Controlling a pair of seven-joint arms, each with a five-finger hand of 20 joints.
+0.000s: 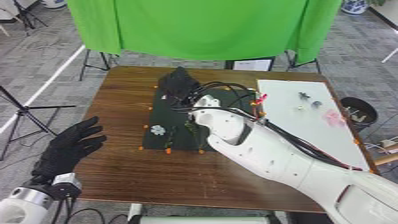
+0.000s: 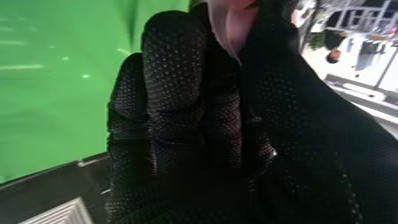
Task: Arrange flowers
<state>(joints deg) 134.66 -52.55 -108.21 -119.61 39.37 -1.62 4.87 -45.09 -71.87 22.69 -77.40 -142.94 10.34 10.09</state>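
1. Brown wooden tabletop (image 1: 124,175) beneath the whole layout.
2. On its right side, a flat white rectangular board (image 1: 280,92), with a loose pink blossom (image 1: 335,119) lying on it.
3. Left of the board, a dark green flat mat (image 1: 160,112), edged with small orange markers; likely the ground for the arrangement.
4. Over the mat's far left part, the black-gloved right hand (image 1: 180,84), directed away from the robot. Closed in a pinch, fingers against thumb, around a pale pink petal-like piece (image 2: 229,32) (probably a blossom, too little visible to be certain). Long axis of that piece roughly in line with the fingers.
5. By the tabletop's left edge, the black-gloved left hand (image 1: 71,145), open, fingers apart, holding nothing. Farther from the mat than the right hand, so probably no part for it in the coming move.
6. On the mat's near left part, a small white flower (image 1: 158,130), on the robot's side of the right hand. Judged from that, best to bring the pink piece back towards the robot, with gentle pressure to avoid creasing it.
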